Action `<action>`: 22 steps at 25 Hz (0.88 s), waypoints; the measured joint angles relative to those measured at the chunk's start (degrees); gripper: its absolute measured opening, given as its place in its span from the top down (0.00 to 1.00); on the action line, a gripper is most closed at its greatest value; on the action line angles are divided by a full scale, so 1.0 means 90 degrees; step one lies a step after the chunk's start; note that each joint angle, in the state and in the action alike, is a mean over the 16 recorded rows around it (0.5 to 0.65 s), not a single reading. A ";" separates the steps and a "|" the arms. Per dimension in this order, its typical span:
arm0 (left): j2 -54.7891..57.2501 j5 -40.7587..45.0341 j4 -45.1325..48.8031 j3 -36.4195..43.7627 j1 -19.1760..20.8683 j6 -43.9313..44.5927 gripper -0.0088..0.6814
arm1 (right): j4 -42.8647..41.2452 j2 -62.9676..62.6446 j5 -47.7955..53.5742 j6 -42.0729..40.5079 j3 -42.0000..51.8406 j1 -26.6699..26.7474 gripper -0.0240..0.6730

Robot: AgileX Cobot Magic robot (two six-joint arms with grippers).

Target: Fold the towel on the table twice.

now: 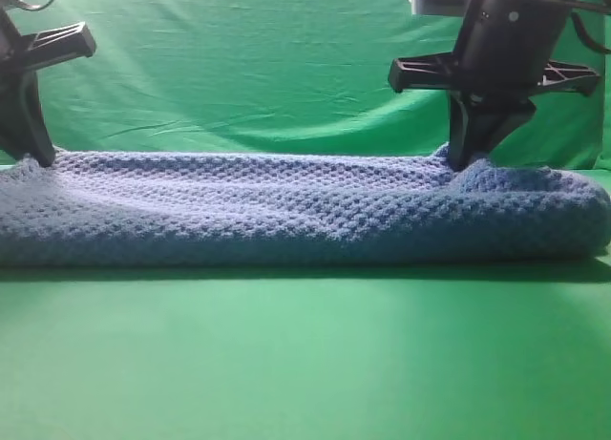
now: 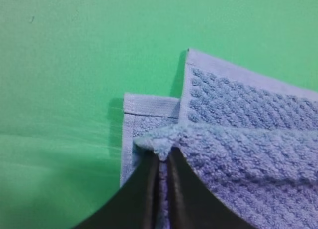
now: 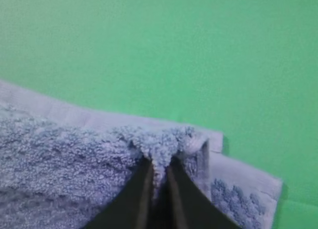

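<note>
Overhead, the towel (image 1: 305, 206) lies as a long folded band across the table (image 1: 305, 364), toward its far edge, before a wrinkled green backdrop (image 1: 267, 68). Only the wrist views show layered hems under each pinch: the left gripper (image 2: 163, 162) and right gripper (image 3: 159, 172) each clamp a towel corner.

A robot-lab recording stage: a smooth green table (image 1: 305, 364) fills 6 o'clock, with a wrinkled green cloth backdrop (image 1: 258, 68) at 12 o'clock.
</note>
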 joint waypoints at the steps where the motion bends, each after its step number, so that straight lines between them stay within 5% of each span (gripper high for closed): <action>1: -0.0004 0.0063 0.0003 -0.0039 0.0000 0.0003 0.74 | -0.0019 -0.0002 -0.0014 -0.0003 -0.0003 -0.0002 0.72; 6: -0.0197 0.0735 0.0018 -0.0409 0.0000 0.0039 0.51 | -0.0089 -0.0344 0.0207 -0.0012 -0.0007 -0.0007 0.48; 11: -0.0624 0.1804 -0.0007 -0.0971 0.0000 0.0090 0.48 | -0.0107 -0.1246 0.0895 -0.0016 -0.0007 -0.0010 0.41; 22: -0.2471 0.3638 -0.0116 -0.1782 0.0000 0.0286 0.92 | 0.0009 -0.4450 0.2948 -0.0119 -0.0004 -0.0010 0.87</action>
